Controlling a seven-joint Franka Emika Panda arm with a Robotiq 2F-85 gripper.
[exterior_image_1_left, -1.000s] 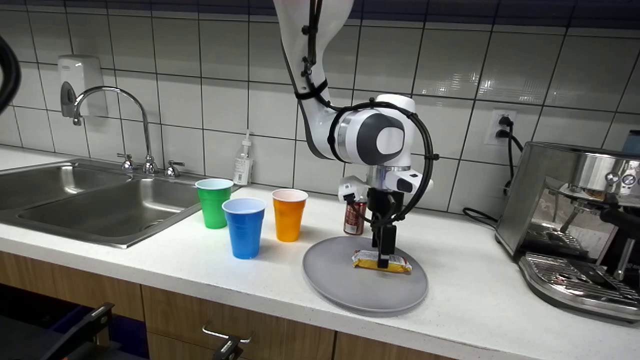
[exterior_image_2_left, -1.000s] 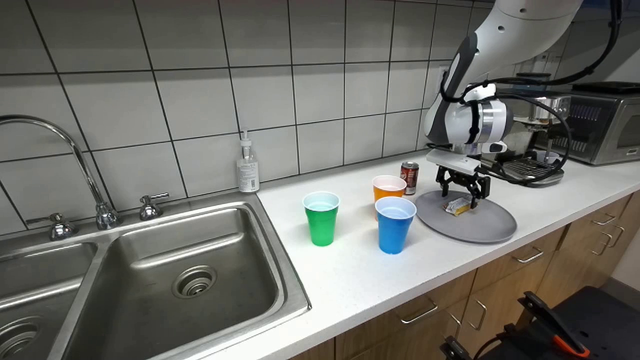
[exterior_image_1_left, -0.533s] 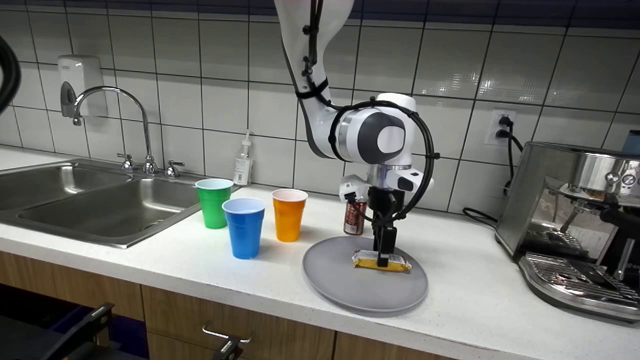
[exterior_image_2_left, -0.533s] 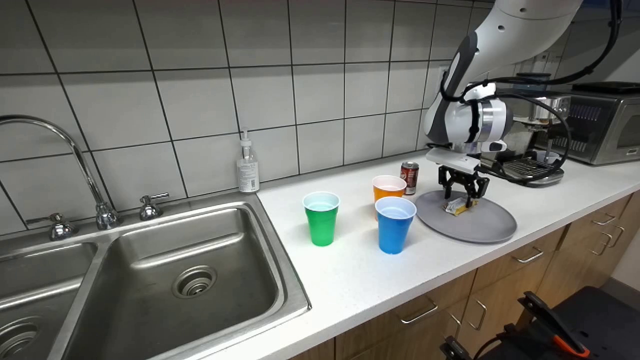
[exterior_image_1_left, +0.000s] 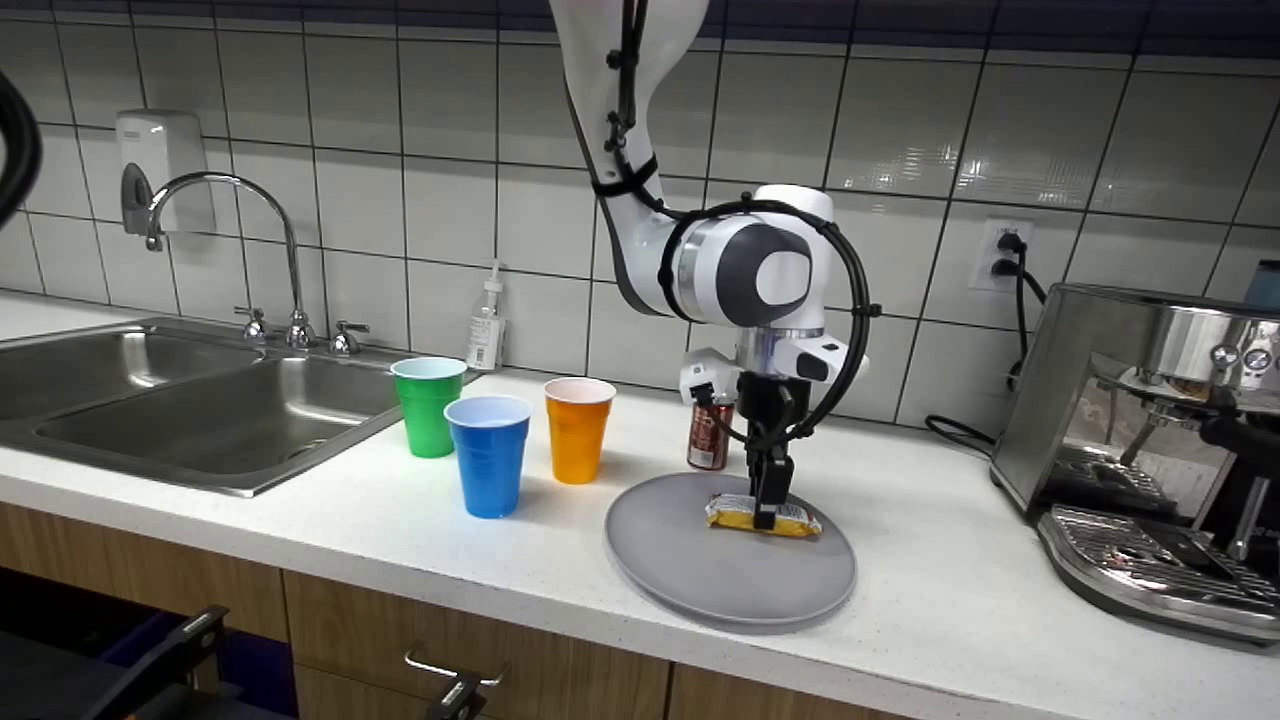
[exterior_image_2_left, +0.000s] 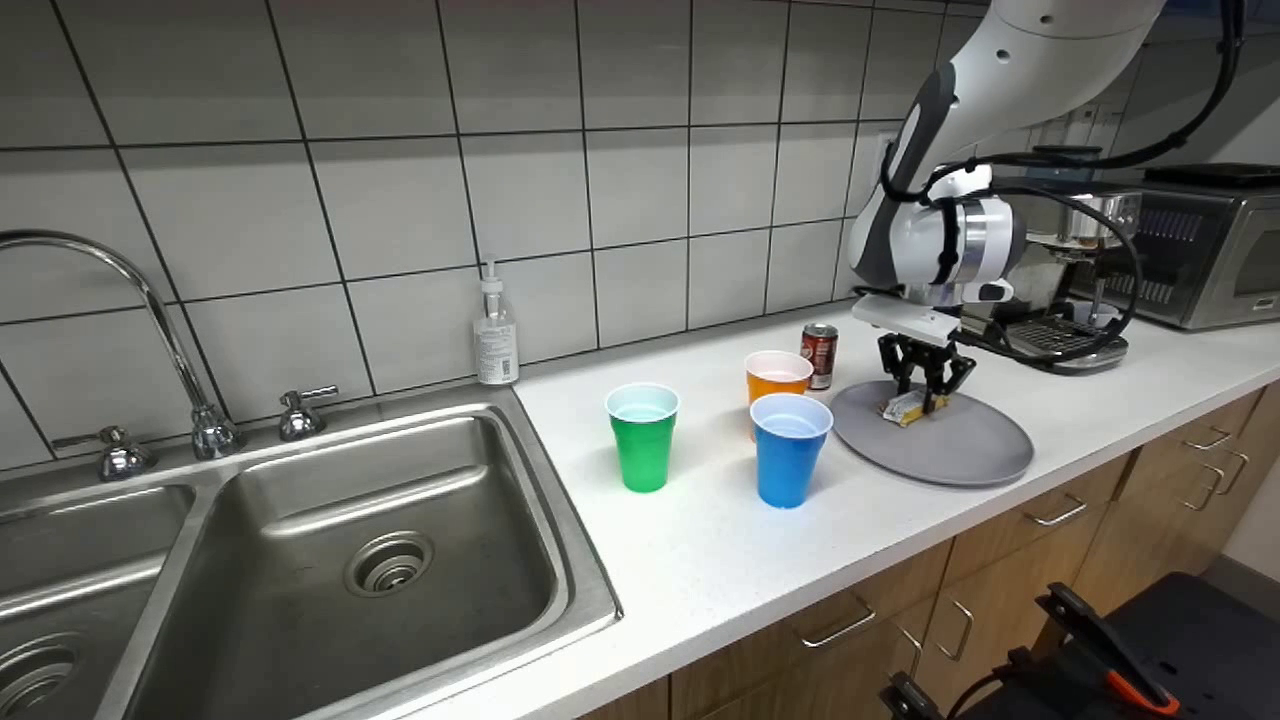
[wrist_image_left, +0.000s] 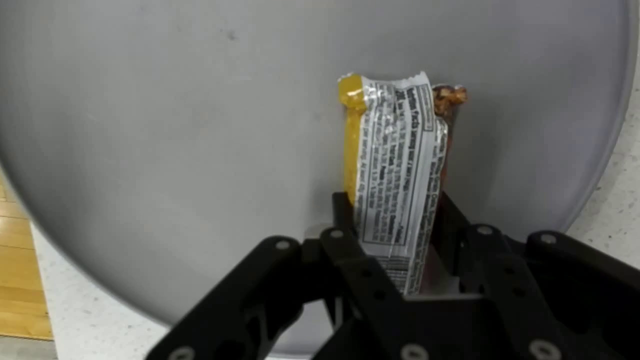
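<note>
A white, speckled counter (exterior_image_1_left: 930, 560) carries a green cup (exterior_image_2_left: 643, 450), a blue cup (exterior_image_2_left: 787, 465) and an orange cup (exterior_image_1_left: 578, 440), all upright near the sink (exterior_image_1_left: 290, 410) set into it. A red can (exterior_image_2_left: 819, 357) stands just beside a round grey plate (exterior_image_1_left: 690, 570), which lies flat. A coffee machine (exterior_image_1_left: 1130, 460) and an oven (exterior_image_2_left: 1210, 255) stand farther from the sink.

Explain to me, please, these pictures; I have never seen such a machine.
It is a white robot arm with black fingers at its end. Two pictures are taken from outside it; the close one is taken from the arm itself, looking down past the fingers. On the counter, beside a sink, are a green cup, a blue cup, an orange cup, a can, a coffee machine and a grey plate. The fingers hold a wrapped bar at the plate, one on each side; whether it is lifted, I cannot tell.
</note>
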